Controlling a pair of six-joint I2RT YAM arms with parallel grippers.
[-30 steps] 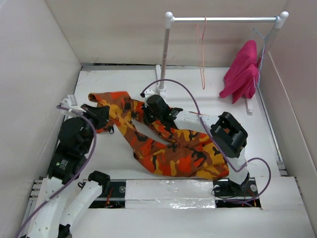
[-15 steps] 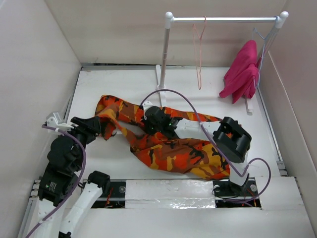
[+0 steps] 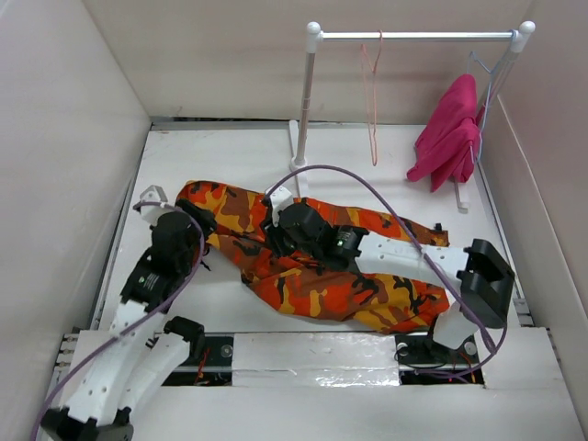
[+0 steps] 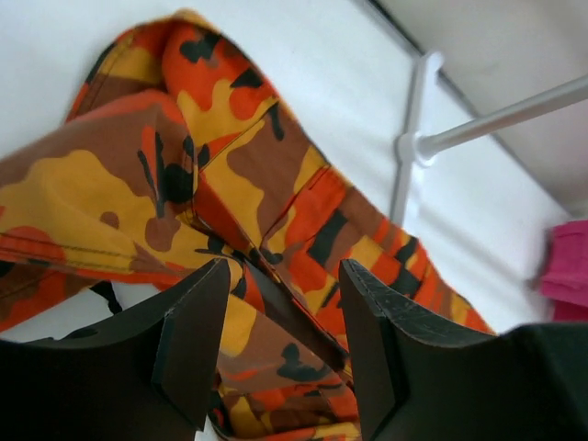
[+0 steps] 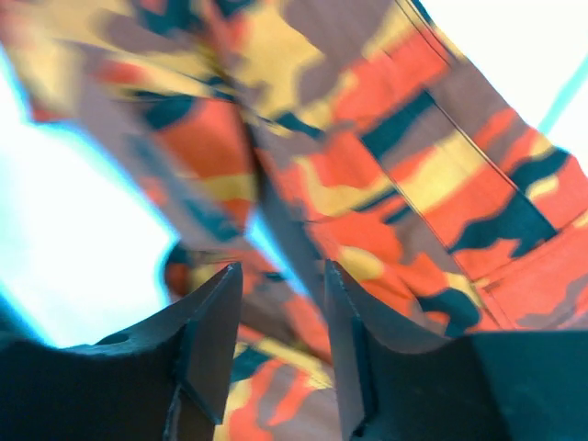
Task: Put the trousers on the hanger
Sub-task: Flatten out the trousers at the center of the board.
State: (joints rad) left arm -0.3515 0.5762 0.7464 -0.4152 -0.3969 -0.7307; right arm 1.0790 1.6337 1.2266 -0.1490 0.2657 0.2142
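Note:
The camouflage trousers (image 3: 322,287) lie spread across the middle of the table, one leg reaching left and the waist end at the right. My left gripper (image 3: 197,220) hovers open over the left leg end; the left wrist view shows the printed cloth (image 4: 184,138) below the parted fingers (image 4: 197,322). My right gripper (image 3: 274,237) stands open above the crotch area, and its wrist view shows the trousers (image 5: 441,165) beyond its fingers (image 5: 216,322), blurred. Neither gripper holds the cloth. The salmon-pink hanger (image 3: 372,101) hangs bare from the rail at the back.
A white tube rail (image 3: 413,37) on posts stands at the back, also seen as a rail (image 4: 514,115) in the left wrist view. A magenta garment (image 3: 450,133) hangs at its right end by a pale wire hanger (image 3: 482,69). White walls enclose the table on three sides.
Both grippers have opened and let go of the trousers, which now lie flatter. The left arm swung in toward the leg end; the right arm rose higher.

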